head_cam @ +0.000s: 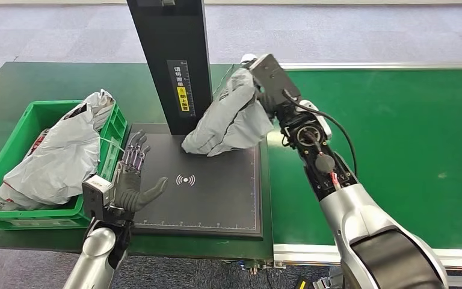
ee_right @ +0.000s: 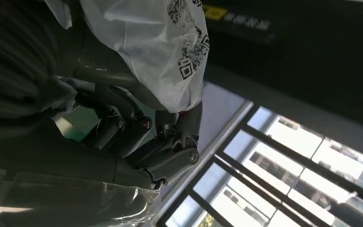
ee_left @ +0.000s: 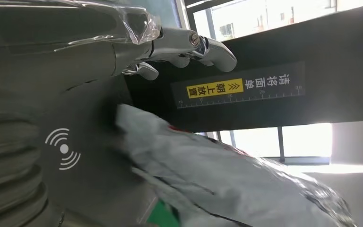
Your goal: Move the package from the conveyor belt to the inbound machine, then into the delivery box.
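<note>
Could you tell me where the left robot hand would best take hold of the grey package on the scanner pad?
Probably the low bunched end of the grey package, approached from the left over the bare scanner pad. That end sags toward the open left robot hand, while the right robot hand holds the upper end.

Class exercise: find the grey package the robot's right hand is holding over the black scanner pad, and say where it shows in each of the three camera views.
Head view: grey package at centre, above the scanner pad, held by the right hand.
Left wrist view: package along the lower middle.
Right wrist view: package at top, printed codes showing.
Shared landmark: the black post with its yellow label.
</note>
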You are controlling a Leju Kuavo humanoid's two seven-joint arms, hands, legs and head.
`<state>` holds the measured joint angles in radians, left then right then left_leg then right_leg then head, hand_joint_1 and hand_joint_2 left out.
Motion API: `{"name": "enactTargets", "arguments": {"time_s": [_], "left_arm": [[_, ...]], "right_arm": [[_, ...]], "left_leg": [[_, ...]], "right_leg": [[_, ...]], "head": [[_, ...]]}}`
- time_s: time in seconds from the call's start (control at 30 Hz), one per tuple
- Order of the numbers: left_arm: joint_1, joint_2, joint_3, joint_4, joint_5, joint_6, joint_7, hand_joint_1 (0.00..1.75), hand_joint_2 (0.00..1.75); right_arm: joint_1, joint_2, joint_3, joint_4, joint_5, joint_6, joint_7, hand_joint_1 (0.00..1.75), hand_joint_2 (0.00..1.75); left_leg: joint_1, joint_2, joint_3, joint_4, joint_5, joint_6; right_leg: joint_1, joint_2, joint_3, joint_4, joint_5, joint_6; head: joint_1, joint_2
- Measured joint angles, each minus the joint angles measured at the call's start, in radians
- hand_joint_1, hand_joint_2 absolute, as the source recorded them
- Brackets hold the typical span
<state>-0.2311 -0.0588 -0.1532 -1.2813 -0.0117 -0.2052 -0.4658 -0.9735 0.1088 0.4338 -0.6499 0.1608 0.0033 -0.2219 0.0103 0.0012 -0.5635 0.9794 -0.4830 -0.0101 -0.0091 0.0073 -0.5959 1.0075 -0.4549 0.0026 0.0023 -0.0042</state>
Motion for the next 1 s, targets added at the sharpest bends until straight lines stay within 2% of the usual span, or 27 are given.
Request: {"name": "enactTargets", "arguments": {"time_s": [0.17,0.4,0.53,0.6,0.73,0.87,1.0], "left_arm": [[-0.013,-0.002,-0.011,0.016,0.001,-0.012,0.006,0.00,1.75],[-0.028,-0.003,-0.021,0.027,0.003,-0.014,0.022,0.00,1.75],[-0.031,-0.002,-0.025,0.033,0.007,-0.015,0.024,0.00,1.75],[-0.031,-0.002,-0.029,0.035,0.012,-0.015,0.024,0.00,1.75],[-0.031,0.000,-0.032,0.041,0.016,-0.014,0.024,0.00,1.75],[-0.032,0.003,-0.034,0.044,0.018,-0.014,0.024,0.00,1.75],[-0.031,0.009,-0.036,0.053,0.029,-0.014,0.016,0.00,1.75]], "right_arm": [[-0.038,0.059,0.056,0.091,-0.040,0.031,0.041,1.75,1.75],[-0.071,0.110,0.098,0.162,-0.062,0.057,0.089,1.75,1.75],[-0.079,0.129,0.121,0.187,-0.064,0.059,0.104,1.57,1.75],[-0.081,0.135,0.132,0.196,-0.065,0.059,0.107,1.57,1.75],[-0.085,0.143,0.150,0.209,-0.066,0.059,0.108,0.02,1.75],[-0.087,0.146,0.154,0.215,-0.107,0.080,0.100,0.00,1.75],[-0.088,0.134,0.145,0.207,-0.213,0.165,0.071,0.00,1.75]], "left_leg": [[0.000,-0.001,0.000,0.000,0.000,0.000],[0.000,0.000,0.000,0.000,0.000,0.000],[0.000,0.000,0.000,0.000,0.000,0.000],[0.000,0.000,0.000,0.000,0.000,0.000],[0.000,0.000,0.000,0.000,0.000,0.000],[0.000,0.000,0.001,0.000,0.000,0.000],[0.000,0.000,0.001,0.000,0.000,0.000]], "right_leg": [[0.000,0.000,0.000,0.000,0.000,0.000],[0.000,0.000,0.000,0.000,0.000,0.000],[0.000,0.000,0.000,0.000,0.000,0.000],[0.000,0.000,0.000,0.000,0.000,0.000],[0.000,0.000,0.000,0.000,0.000,0.000],[0.000,0.000,0.000,0.000,0.000,0.000],[0.000,0.000,0.000,0.000,0.000,0.000]], "head": [[0.000,0.000],[0.000,0.000],[0.000,0.000],[0.000,0.000],[0.000,0.000],[0.000,0.000],[0.000,0.000]]}}
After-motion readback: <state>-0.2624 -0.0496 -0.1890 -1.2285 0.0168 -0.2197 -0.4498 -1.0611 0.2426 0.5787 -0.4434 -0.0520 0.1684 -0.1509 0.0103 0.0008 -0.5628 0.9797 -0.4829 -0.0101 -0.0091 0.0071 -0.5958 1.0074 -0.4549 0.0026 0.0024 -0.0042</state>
